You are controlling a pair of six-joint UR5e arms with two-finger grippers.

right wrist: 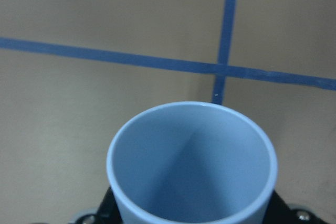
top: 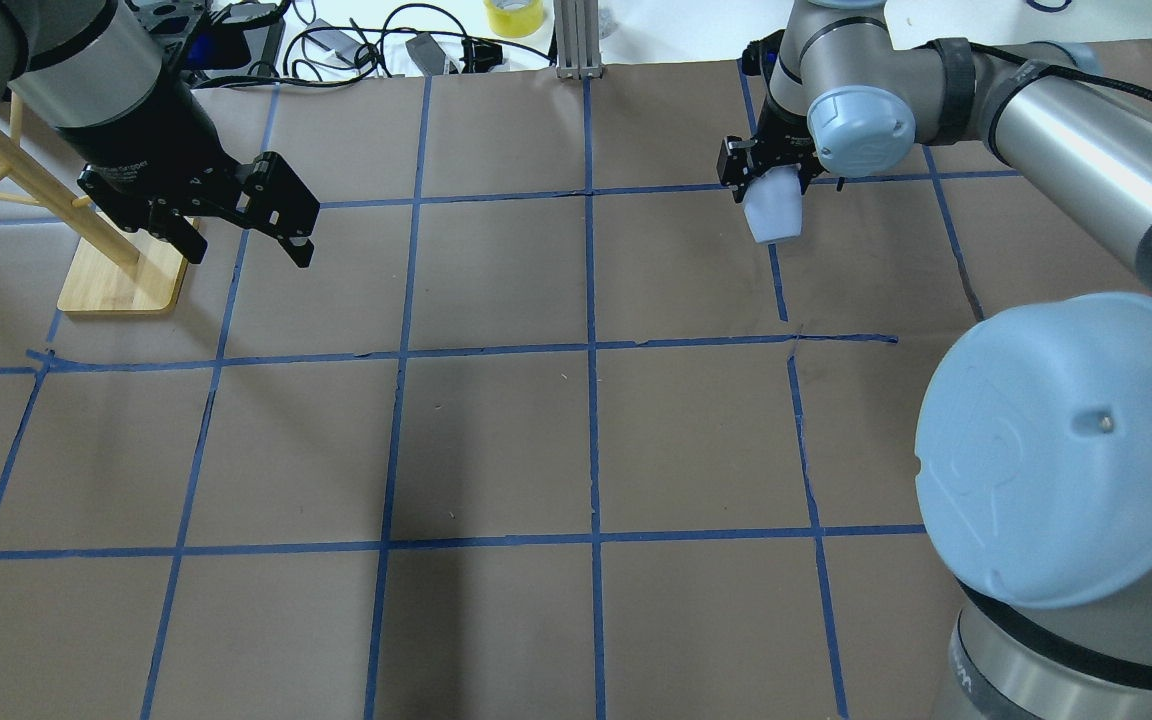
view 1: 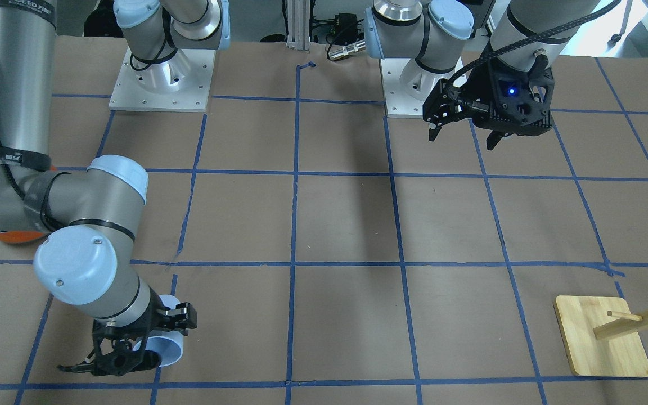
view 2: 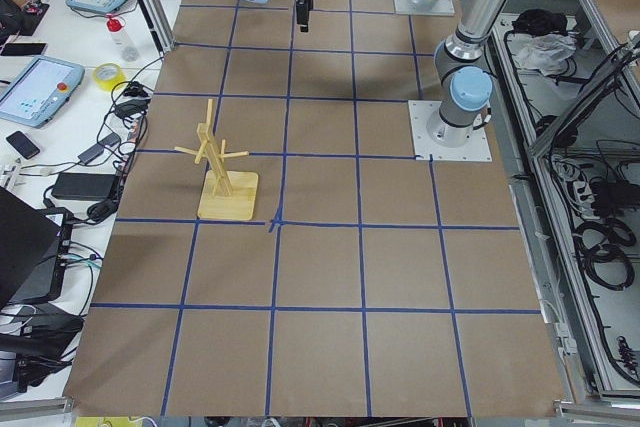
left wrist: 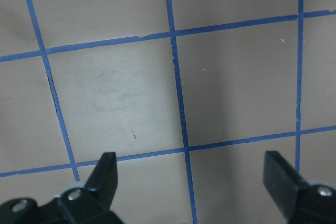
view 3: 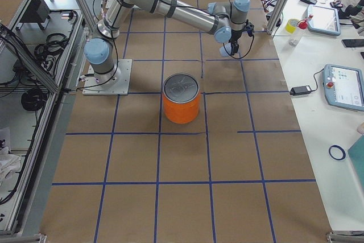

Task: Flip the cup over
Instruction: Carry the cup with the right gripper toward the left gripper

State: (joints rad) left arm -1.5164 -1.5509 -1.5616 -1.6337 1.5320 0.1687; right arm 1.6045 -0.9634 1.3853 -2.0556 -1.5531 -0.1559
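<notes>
The cup (top: 772, 212) is small, pale lavender-blue and plain. My right gripper (top: 771, 178) is shut on it and holds it tilted just above the brown table, far right of centre. It also shows in the front view (view 1: 169, 350), between the right gripper's fingers (view 1: 183, 323). In the right wrist view the cup's open mouth (right wrist: 191, 166) faces the camera and is empty. My left gripper (top: 248, 248) is open and empty. It hangs above the table at the far left, and the left wrist view (left wrist: 191, 182) shows only bare table between its fingers.
A wooden peg rack on a square base (top: 121, 275) stands farther out and farther left than my left gripper. A big orange can with a silver top (view 3: 182, 99) stands near the robot's right side. Blue tape lines grid the table.
</notes>
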